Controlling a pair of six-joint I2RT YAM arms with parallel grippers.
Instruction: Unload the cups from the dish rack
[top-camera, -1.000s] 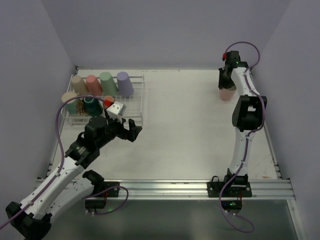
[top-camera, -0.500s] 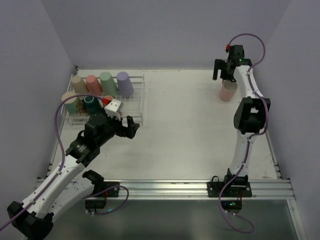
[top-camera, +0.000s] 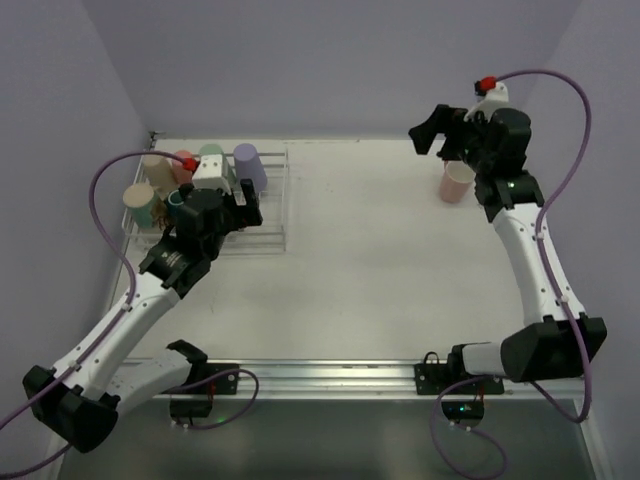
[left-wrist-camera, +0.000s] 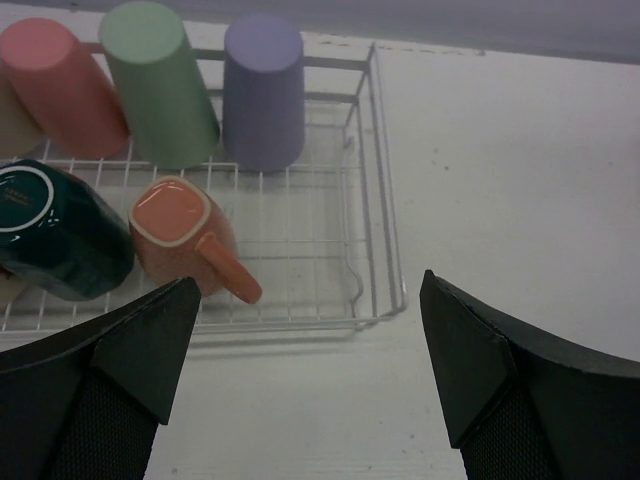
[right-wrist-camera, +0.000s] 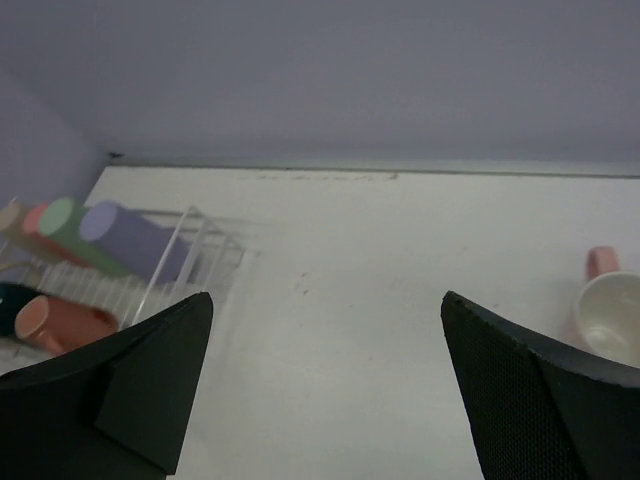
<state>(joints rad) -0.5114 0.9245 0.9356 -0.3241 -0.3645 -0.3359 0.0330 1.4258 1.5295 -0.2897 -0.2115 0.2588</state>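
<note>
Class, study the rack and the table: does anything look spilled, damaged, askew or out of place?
Nothing stands out. The cups in the dish rack rest bottom-up, the salmon mug and dark green mug tilted but inside the wires. A pink mug stands upright on the table, apart from the rack. No spill or breakage shows.

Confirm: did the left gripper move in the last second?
Yes. The left gripper moved from the dish rack's near-right corner to overlapping its right half, farther from the bases.
</note>
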